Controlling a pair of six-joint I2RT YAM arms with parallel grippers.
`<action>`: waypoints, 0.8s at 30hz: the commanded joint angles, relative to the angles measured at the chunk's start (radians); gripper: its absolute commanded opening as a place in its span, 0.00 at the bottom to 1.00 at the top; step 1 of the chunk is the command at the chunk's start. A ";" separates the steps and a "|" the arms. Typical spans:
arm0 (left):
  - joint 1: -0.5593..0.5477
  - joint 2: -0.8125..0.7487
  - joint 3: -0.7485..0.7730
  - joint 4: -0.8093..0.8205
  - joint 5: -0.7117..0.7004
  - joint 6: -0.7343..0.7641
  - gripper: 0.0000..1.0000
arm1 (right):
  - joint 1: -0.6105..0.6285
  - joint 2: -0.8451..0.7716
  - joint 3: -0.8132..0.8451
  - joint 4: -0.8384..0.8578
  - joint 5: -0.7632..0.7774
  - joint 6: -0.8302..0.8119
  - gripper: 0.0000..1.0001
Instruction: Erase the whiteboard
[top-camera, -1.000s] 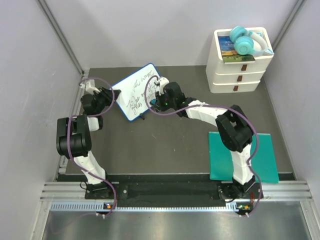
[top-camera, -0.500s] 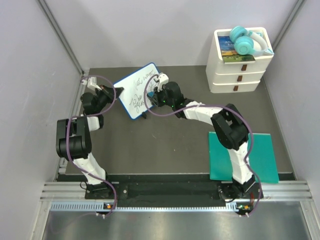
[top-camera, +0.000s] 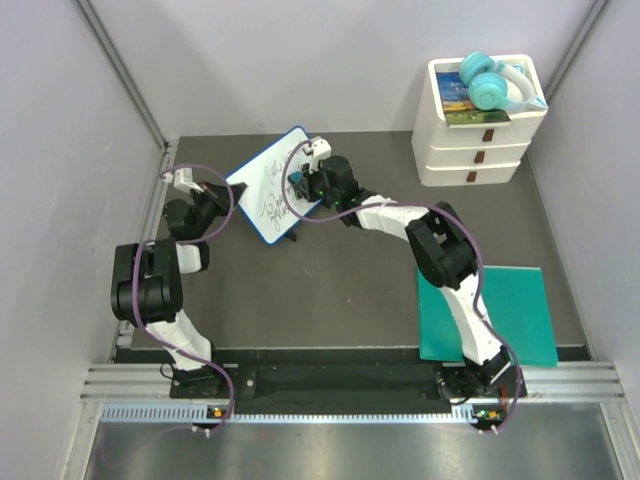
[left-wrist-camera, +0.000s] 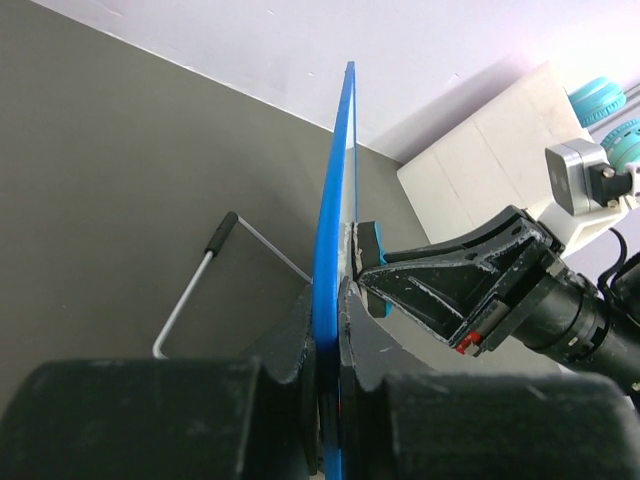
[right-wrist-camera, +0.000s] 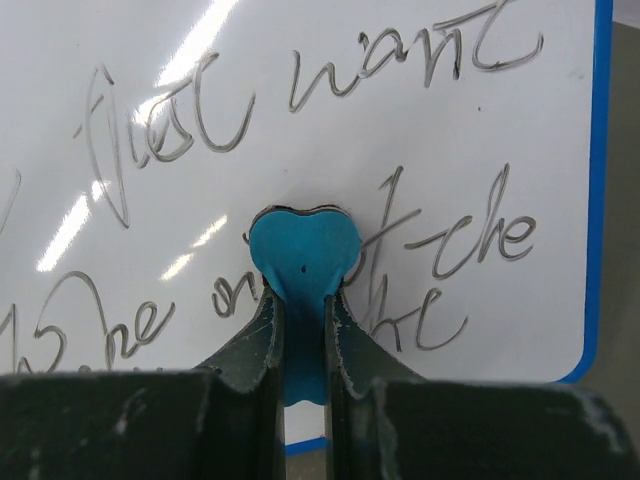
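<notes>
The whiteboard (top-camera: 268, 188), white with a blue rim and covered in handwriting, stands tilted up at the back of the table. My left gripper (top-camera: 222, 192) is shut on its left edge; in the left wrist view the blue rim (left-wrist-camera: 335, 200) runs edge-on between the jaws (left-wrist-camera: 329, 318). My right gripper (top-camera: 297, 186) is shut on a small blue eraser (right-wrist-camera: 303, 262) and presses it against the written face (right-wrist-camera: 300, 120), in the middle of the writing. The eraser also shows in the left wrist view (left-wrist-camera: 372, 245), touching the board.
A white three-drawer unit (top-camera: 480, 135) with turquoise headphones (top-camera: 488, 82) on top stands at the back right. A teal mat (top-camera: 490, 312) lies at the front right. The board's wire foot (left-wrist-camera: 210, 268) rests on the dark table. Grey walls close in on both sides.
The left gripper has closed on the board's left edge. The right gripper with the eraser has moved left and farther back across the board's face.
</notes>
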 joint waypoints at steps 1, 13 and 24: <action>0.005 0.004 -0.048 -0.080 -0.023 0.203 0.00 | 0.003 0.026 0.059 0.024 -0.070 0.021 0.00; -0.001 0.007 -0.056 -0.063 -0.015 0.194 0.00 | 0.201 -0.026 -0.019 -0.014 -0.084 -0.050 0.00; -0.001 0.010 -0.055 -0.064 -0.009 0.187 0.00 | 0.316 -0.005 0.032 -0.163 0.038 -0.024 0.00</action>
